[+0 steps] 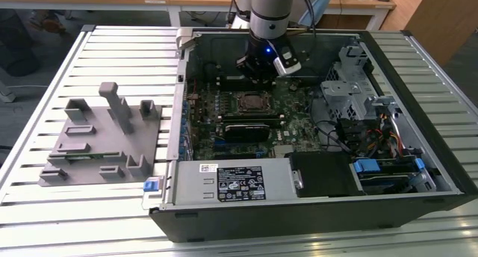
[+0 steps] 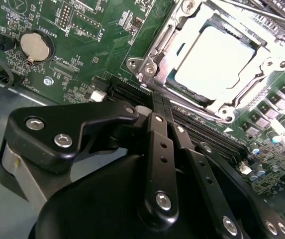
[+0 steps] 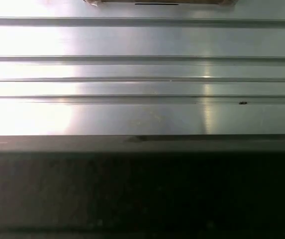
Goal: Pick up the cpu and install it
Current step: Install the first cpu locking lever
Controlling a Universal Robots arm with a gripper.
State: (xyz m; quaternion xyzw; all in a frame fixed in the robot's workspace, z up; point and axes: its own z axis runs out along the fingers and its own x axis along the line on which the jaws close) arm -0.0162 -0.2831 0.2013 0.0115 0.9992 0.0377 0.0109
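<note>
The cpu (image 2: 216, 59), a flat square chip with a silvery-white top, lies in the black socket with its metal frame (image 2: 157, 55) on the green motherboard (image 2: 97, 45). In the exterior view the socket (image 1: 252, 102) sits mid-board inside the open computer case (image 1: 314, 212). My gripper (image 1: 259, 78) hangs just behind the socket, over the board. In the second wrist view my gripper (image 2: 162, 103) has its black fingers (image 2: 158, 144) drawn together with nothing between them. Their tips stand a short way from the socket's frame, apart from the cpu.
A grey plastic holder with upright pegs (image 1: 101, 136) stands on the slatted metal table (image 1: 120, 50) at the exterior view's left. Inside the case are a power supply (image 1: 239, 181), a drive cage (image 1: 347, 89), cables (image 1: 373, 128) and a coin battery (image 2: 35, 46). The first wrist view shows table slats (image 3: 142, 74).
</note>
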